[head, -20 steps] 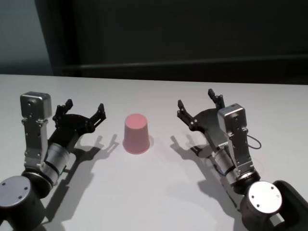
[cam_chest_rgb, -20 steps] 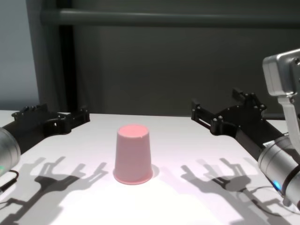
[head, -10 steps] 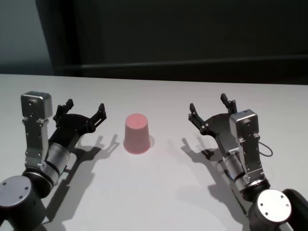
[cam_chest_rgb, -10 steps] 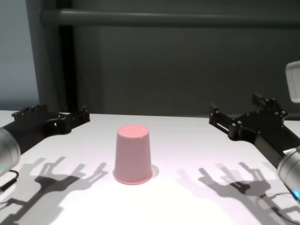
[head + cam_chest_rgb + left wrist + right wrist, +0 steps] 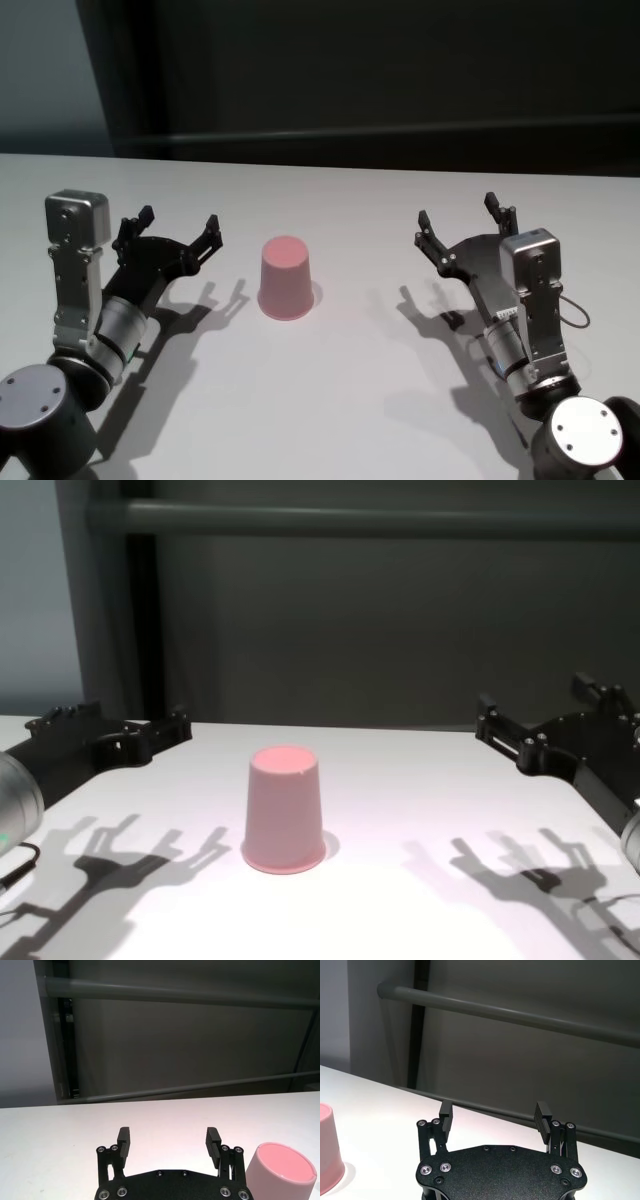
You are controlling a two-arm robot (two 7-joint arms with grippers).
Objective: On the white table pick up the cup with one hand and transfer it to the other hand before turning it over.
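Observation:
The pink cup [image 5: 285,278] stands upside down, flat base up, on the white table [image 5: 330,400]. It also shows in the chest view [image 5: 284,810], the left wrist view [image 5: 280,1172] and the right wrist view [image 5: 327,1147]. My left gripper [image 5: 178,222] is open and empty, a short way left of the cup and well above the table; its own view shows its open fingers [image 5: 168,1135]. My right gripper [image 5: 460,213] is open and empty, well to the right of the cup [image 5: 494,1110]. Neither touches the cup.
A dark wall with a horizontal grey rail [image 5: 350,520] runs behind the table's far edge. The grippers cast shadows [image 5: 520,865] on the table in front of them.
My right gripper has drawn back to the right, away from the cup, still open. The left gripper and the cup have not moved.

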